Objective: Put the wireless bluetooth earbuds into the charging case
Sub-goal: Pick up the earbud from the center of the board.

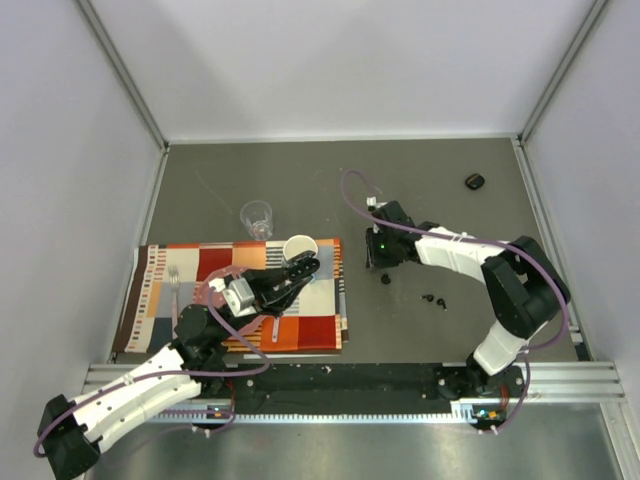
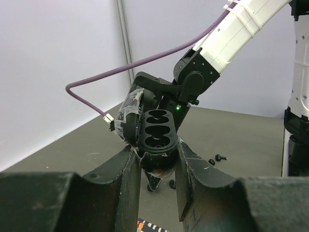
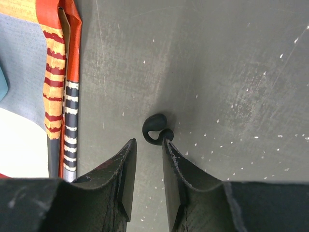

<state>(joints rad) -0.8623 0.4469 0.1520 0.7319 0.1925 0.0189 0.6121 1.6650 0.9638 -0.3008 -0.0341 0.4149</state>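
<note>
Earbuds (image 1: 428,298) lay loose on table (image 1: 450,225), none seated. Left gripper (image 2: 157,151) clenched on open case (image 2: 157,133); slots looked empty. Right gripper (image 3: 148,143) released, holding nothing, tips just beside one bud (image 3: 155,129). Every insertion yet to do.

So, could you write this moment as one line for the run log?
left gripper: shut on open charging case | right gripper: open, tips near earbud on table

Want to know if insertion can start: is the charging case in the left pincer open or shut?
Open: in the left wrist view the charging case has its lid swung back and its wells exposed.
</note>
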